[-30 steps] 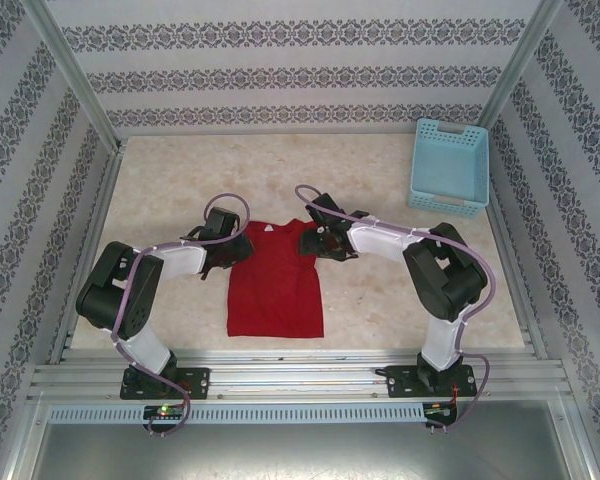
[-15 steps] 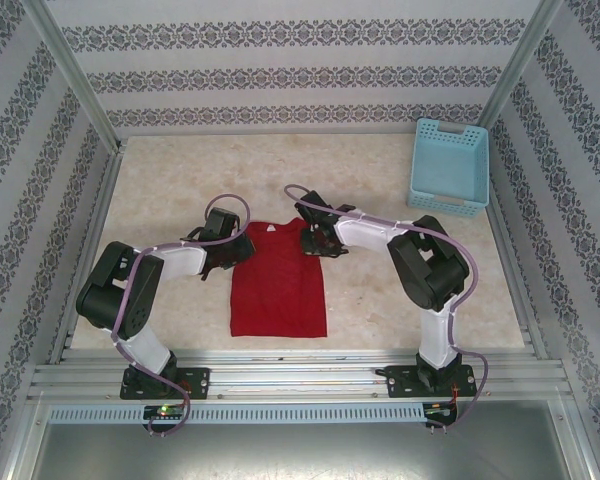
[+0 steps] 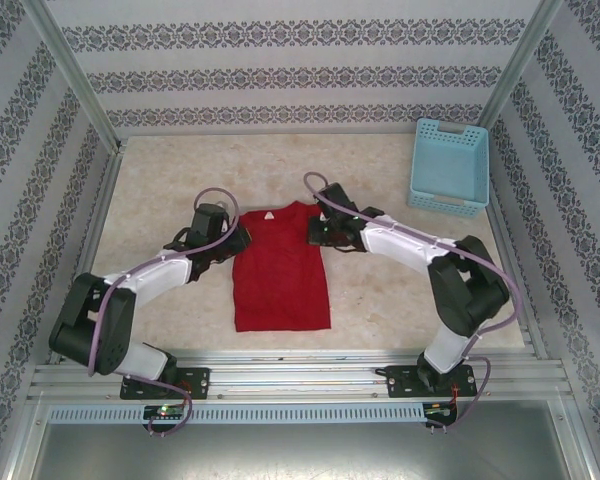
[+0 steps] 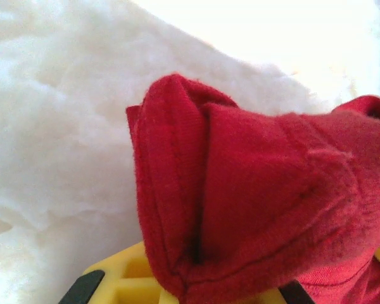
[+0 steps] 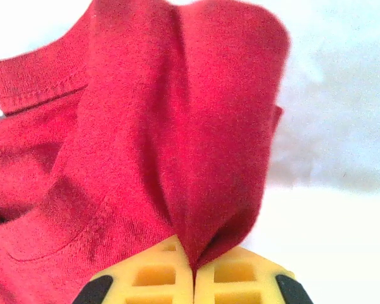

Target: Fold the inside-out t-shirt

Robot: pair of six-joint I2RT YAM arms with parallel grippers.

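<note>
The plain red soft-cloth t-shirt (image 3: 280, 280) is partly lifted off the pale speckled tabletop (image 3: 400, 290), collar raised at the far end. Left gripper (image 3: 230, 240) and right gripper (image 3: 322, 232) are each clamped on a shoulder corner — I'd guess so both can lift together and fold it.

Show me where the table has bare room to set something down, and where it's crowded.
Bare table runs between the t-shirt collar and the back wall, up to the basket. Another patch lies between the shirt's right edge and the right arm. Crowded: the shoulders, where left gripper and right gripper pinch cloth.
</note>
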